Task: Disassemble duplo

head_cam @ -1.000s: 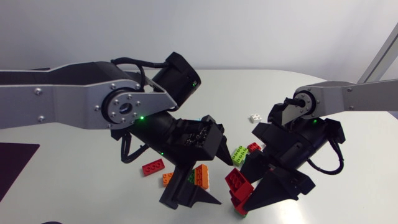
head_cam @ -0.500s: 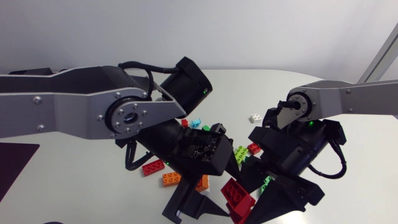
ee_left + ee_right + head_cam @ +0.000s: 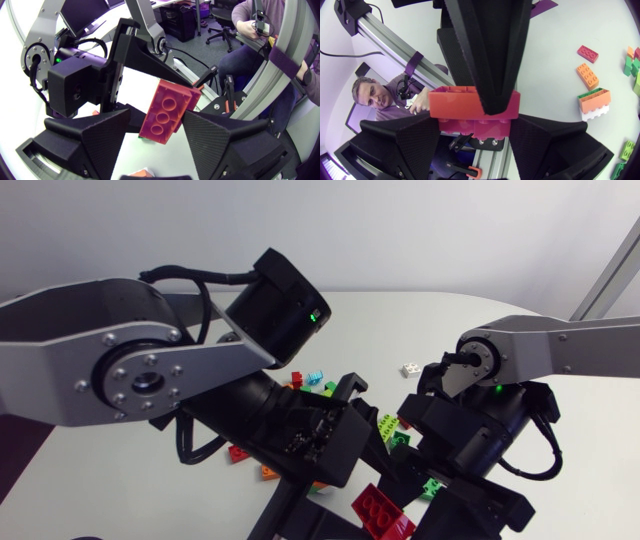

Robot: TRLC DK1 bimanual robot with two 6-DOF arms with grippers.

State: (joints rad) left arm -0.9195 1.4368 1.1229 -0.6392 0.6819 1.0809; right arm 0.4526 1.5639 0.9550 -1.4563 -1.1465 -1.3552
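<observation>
A red duplo stack hangs above the table between my two grippers. My right gripper is shut on its lower, darker red brick. The upper, brighter red brick sits on top. My left gripper faces it from the other side, with the red stack between its fingers. One finger touches the brick's side, and a narrow gap shows at the other finger. In the head view the left gripper and right gripper meet near the table's front edge.
Loose bricks lie on the table under and behind the arms: a red one, an orange one, lime green, cyan, a small white one. An orange-on-white pair lies under the left gripper.
Both grippers have come nearer the front edge with the red stack between them. The left gripper's fingers have narrowed around it. The right gripper's hold is unchanged.
</observation>
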